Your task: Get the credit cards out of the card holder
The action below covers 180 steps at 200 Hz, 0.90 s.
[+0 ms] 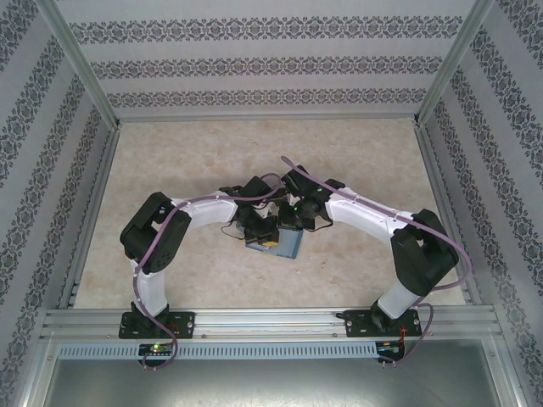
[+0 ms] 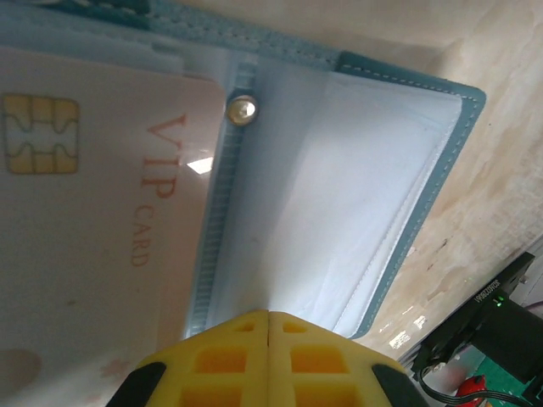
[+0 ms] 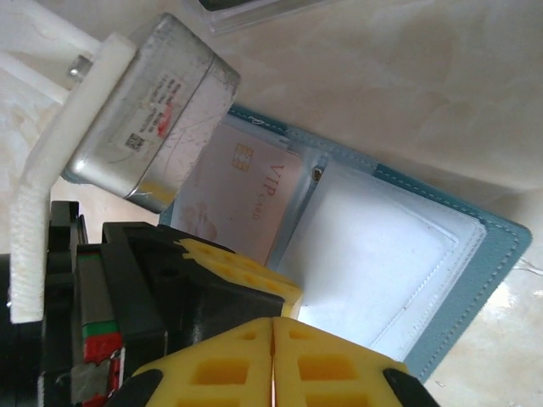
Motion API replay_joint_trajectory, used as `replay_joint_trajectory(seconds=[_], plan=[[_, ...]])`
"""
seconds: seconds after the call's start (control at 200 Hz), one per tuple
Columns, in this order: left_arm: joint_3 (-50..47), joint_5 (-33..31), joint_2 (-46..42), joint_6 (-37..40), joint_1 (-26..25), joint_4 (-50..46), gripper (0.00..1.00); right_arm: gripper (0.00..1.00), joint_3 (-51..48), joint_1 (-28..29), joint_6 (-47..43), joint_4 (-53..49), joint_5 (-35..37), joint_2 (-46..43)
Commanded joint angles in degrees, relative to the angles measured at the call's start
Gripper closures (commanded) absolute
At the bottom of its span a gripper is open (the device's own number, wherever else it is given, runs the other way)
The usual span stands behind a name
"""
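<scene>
The left arm (image 1: 199, 210) and the right arm (image 1: 373, 219) are each built of smooth white links between bulky black joints (image 1: 144, 233). Each stands on a black base plate (image 1: 155, 324) with a grey-purple cable (image 1: 305, 176) looping along it. The left gripper (image 2: 269, 318) and the right gripper (image 3: 273, 322) have bright yellow plastic fingers (image 2: 229, 365) moulded with square hollows and set in black holders, and by the left one sits a scuffed silver metal box (image 3: 153, 110) with a printed code label and a red mark, carried on a ribbed white bracket (image 3: 47, 178).
</scene>
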Motion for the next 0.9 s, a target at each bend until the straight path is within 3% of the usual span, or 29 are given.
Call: replay_joint_trajectory(seconds=[0.0, 0.345, 0.894], plan=[[-0.8, 1.4, 0.0, -0.9, -0.8, 2.0, 1.0, 0.91, -2.8, -1.1, 2.8, 4.6, -2.4, 2.4], [-1.5, -2.1, -4.5, 0.3, -0.4, 0.2, 1.0, 0.92, -3.7, -1.7, 5.3, 10.6, -6.4, 5.8], [-5.9, -8.4, -13.6, 2.6, 5.4, -5.6, 1.0, 0.91, 2.1, 0.0, 5.3, 10.9, -9.1, 11.1]])
